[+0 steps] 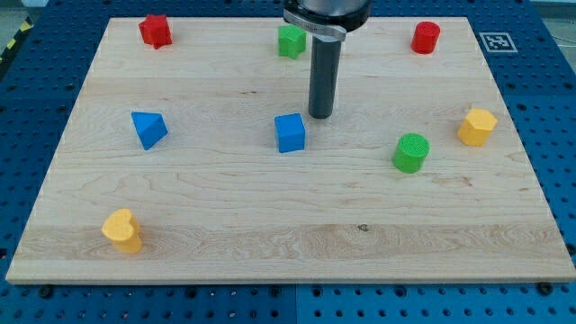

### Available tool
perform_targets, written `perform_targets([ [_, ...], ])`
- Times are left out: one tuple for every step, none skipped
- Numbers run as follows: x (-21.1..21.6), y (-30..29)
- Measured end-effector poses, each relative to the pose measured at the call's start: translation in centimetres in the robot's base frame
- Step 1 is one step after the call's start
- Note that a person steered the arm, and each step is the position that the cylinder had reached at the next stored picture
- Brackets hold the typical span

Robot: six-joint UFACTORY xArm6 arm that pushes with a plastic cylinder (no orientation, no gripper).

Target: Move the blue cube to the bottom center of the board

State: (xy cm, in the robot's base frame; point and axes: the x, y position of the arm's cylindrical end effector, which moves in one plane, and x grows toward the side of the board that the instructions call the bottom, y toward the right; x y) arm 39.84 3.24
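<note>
1. The surface (270, 216) is a pale wooden board lying on a blue perforated bench; a black-and-white marker tag (496, 41) sits off its top right corner.
2. I carry no gripper, so there is nothing to be apart or together: I end in a dark rod, and my tip (321, 117) rests on the wood near the board's middle.
3. The blue cube (290, 132) lies just beside my tip, toward the view's left and slightly lower. Whether they touch I cannot tell.
4. The blue cube is near the board's centre, well apart from the bottom edge.
5. A blue triangular block (148, 129) sits at the view's left.
6. Along the top: a red block (155, 31), a green block (291, 40) and a red cylinder (426, 37).
7. At the right, a green cylinder (411, 152) and a yellow block (477, 127).
8. A yellow heart-shaped block (121, 230) lies at bottom left.
</note>
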Motion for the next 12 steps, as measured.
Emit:
perform_targets([
  [0.5,-2.8],
  [4.2,-3.0],
  [9.8,-2.2],
  [10.9,-2.2],
  [8.1,-2.9],
  [7.7,-6.1],
  [10.5,-7.5],
  [12.8,-5.2],
  [13.7,-0.2],
  [13.8,0.4],
  [11.9,-1.2],
  [6.8,-1.2],
])
